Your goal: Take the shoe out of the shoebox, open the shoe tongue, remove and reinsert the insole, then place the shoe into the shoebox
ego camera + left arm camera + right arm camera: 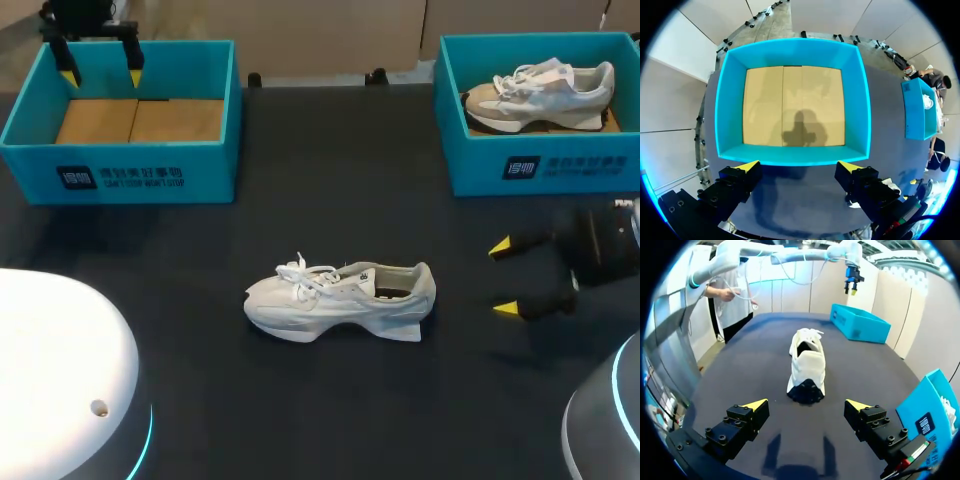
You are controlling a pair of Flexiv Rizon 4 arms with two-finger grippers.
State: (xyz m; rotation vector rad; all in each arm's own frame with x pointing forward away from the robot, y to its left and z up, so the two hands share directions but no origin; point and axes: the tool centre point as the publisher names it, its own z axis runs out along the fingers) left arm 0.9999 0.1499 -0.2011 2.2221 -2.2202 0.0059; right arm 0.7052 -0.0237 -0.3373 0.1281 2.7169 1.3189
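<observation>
Lying upright near the middle of the surface, the white shoe (340,300) turns its heel toward the right edge. There the right tool (502,279) hovers with fingers apart, clear of the shoe. The left tool (101,77), fingers also apart, hangs over the shoebox (120,172) at the far left corner. A second shoebox (540,165) at the far right corner holds a grey shoe (540,95).

Print: two box-front marks.
Dark logo with white lettering on the 10 o'clock shoebox (30,170) and the 2 o'clock shoebox (600,172); wording illegible.
</observation>
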